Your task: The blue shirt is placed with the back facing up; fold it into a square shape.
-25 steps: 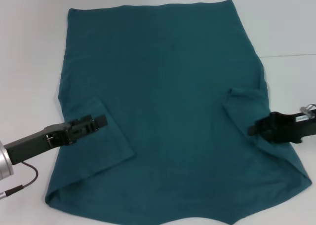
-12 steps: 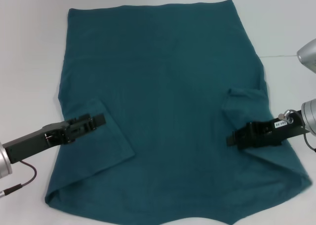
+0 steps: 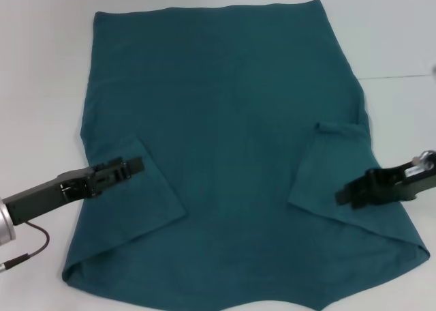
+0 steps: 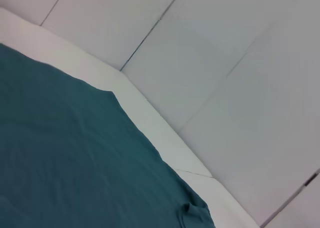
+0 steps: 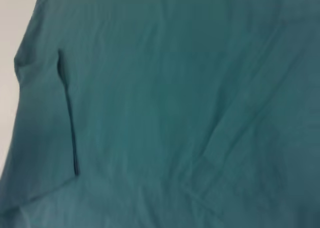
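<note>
The blue shirt [image 3: 231,120] lies flat on the white table [image 3: 41,65], plain side up, and fills most of the head view. Both sleeves are folded inward onto the body. My left gripper [image 3: 136,166] hovers over the folded left sleeve [image 3: 146,202], near its upper edge. My right gripper [image 3: 343,196] sits over the folded right sleeve [image 3: 327,168], near that flap's outer side. The left wrist view shows the shirt [image 4: 60,148] stopping short of the table's far edge. Shirt cloth [image 5: 150,88] with a fold line fills most of the right wrist view.
A thin cable [image 3: 34,253] hangs by my left arm at the lower left. The table's far edge [image 4: 150,118] gives way to a tiled floor [image 4: 225,63]. A seam line [image 3: 402,76] crosses the table to the right of the shirt.
My right gripper pushed inward over the right sleeve, then drew back to the right. The right sleeve flap now reaches farther toward the shirt's middle. The left arm barely moved.
</note>
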Tool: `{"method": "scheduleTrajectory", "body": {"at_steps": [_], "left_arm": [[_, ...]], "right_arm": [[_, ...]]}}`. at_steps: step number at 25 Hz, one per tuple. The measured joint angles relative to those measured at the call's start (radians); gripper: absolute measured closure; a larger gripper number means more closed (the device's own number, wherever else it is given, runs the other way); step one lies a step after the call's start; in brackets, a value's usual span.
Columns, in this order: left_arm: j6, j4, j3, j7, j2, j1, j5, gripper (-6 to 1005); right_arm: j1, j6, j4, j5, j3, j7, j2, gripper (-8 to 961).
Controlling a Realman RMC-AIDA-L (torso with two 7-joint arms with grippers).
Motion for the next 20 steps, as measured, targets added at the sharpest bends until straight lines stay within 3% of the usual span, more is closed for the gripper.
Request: {"method": "scheduleTrajectory", "body": {"at_steps": [6, 13, 20], "left_arm": [[0.029, 0.022, -0.001, -0.236, 0.028, 0.02, 0.008, 307], [0.136, 0.094, -0.026, -0.577, 0.054, 0.079, 0.088, 305], [0.216, 0.121, -0.149, -0.657, 0.071, 0.094, 0.258, 306]], "right_arm": [[-0.018, -0.036, -0.003, 0.005, 0.133, -0.015, -0.031, 537], [-0.021, -0.068, -0.016, 0.008, 0.164, -0.05, -0.032, 537], [-0.019, -0.07, -0.017, 0.038, 0.166, -0.072, -0.027, 538]]}}
